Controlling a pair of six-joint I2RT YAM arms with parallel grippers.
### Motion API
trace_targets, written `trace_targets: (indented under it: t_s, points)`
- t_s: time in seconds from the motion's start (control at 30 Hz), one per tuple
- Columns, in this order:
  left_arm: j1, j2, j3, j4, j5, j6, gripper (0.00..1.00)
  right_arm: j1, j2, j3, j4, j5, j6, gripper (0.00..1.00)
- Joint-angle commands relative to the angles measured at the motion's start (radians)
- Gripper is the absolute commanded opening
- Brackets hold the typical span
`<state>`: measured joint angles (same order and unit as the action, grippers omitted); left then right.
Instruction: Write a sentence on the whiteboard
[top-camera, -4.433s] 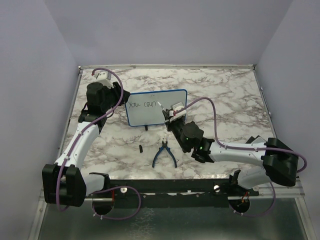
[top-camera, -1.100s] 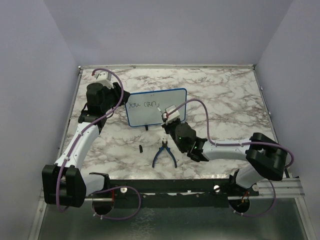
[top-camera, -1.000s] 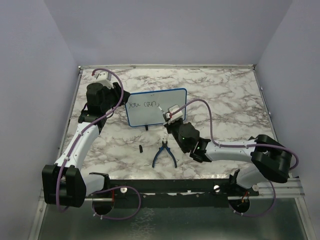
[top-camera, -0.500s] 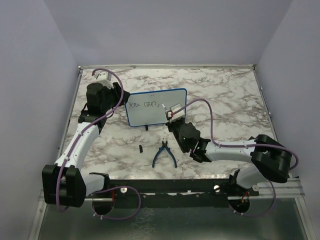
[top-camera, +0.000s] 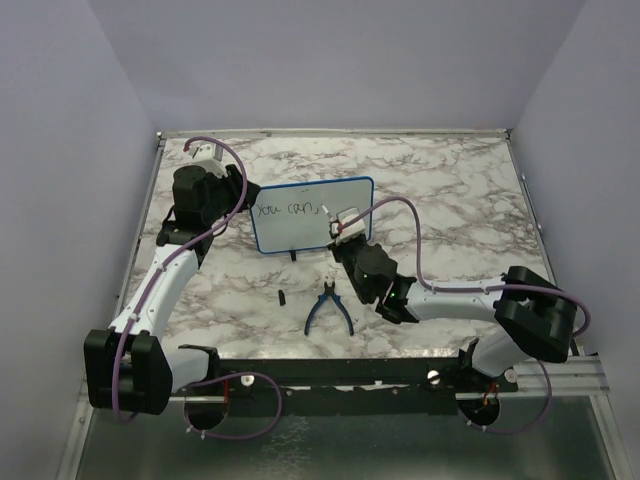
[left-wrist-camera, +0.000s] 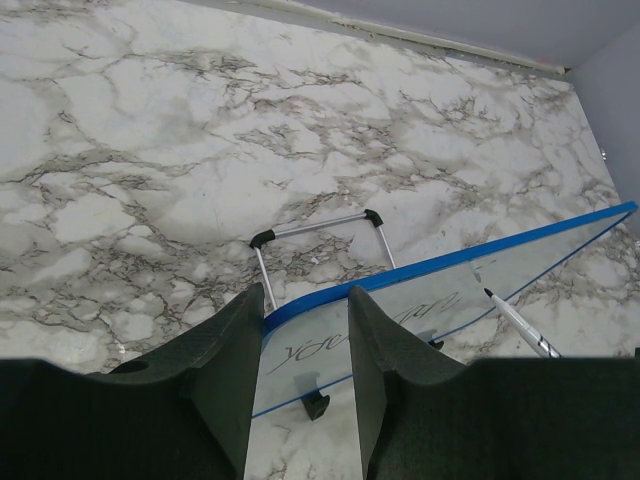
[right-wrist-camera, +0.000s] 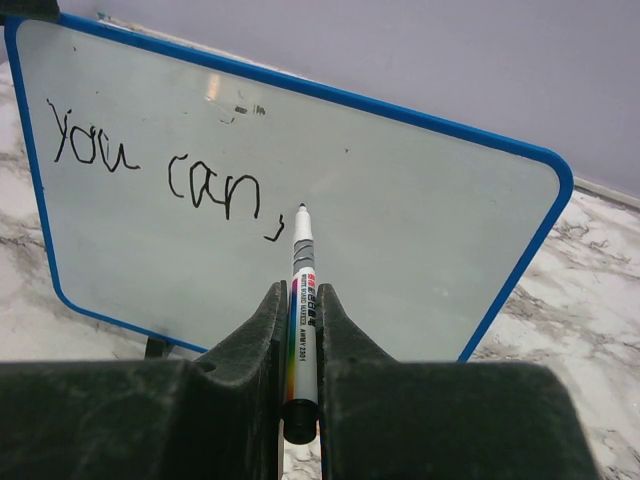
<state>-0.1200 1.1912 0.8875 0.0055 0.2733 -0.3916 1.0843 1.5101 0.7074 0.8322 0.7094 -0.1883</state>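
The whiteboard (top-camera: 310, 215) with its blue frame stands upright at mid-table, also seen in the right wrist view (right-wrist-camera: 400, 200) and the left wrist view (left-wrist-camera: 450, 300). The sentence (right-wrist-camera: 160, 165) reads "you can," in black on its left half. My right gripper (right-wrist-camera: 301, 300) is shut on a white marker (right-wrist-camera: 301, 265), whose tip points at the board just right of the comma; I cannot tell if it touches. My left gripper (left-wrist-camera: 305, 310) hangs over the board's top left corner with its jaws apart, and the word "you" (left-wrist-camera: 305, 350) shows between them.
Blue-handled pliers (top-camera: 327, 308) lie on the marble table in front of the board, close under my right arm. A small black piece (top-camera: 283, 297) lies to their left. A wire stand (left-wrist-camera: 320, 225) props the board from behind. Walls close in the table on three sides.
A comma has appeared after "can" since the earliest frame. Over the last second the right gripper shifted only slightly in front of the board. The left arm has not moved.
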Motion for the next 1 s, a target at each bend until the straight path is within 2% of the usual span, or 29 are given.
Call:
trace_targets:
  t_s: [0.0, 0.97]
  points:
    - [-0.004, -0.015, -0.016, -0.017, 0.028, 0.005, 0.4, -0.007, 0.029, 0.031, 0.044, 0.013, -0.017, 0.01]
    - [-0.003, -0.023, -0.016, -0.016, 0.027, 0.007, 0.4, -0.009, 0.004, -0.019, -0.018, 0.069, 0.032, 0.01]
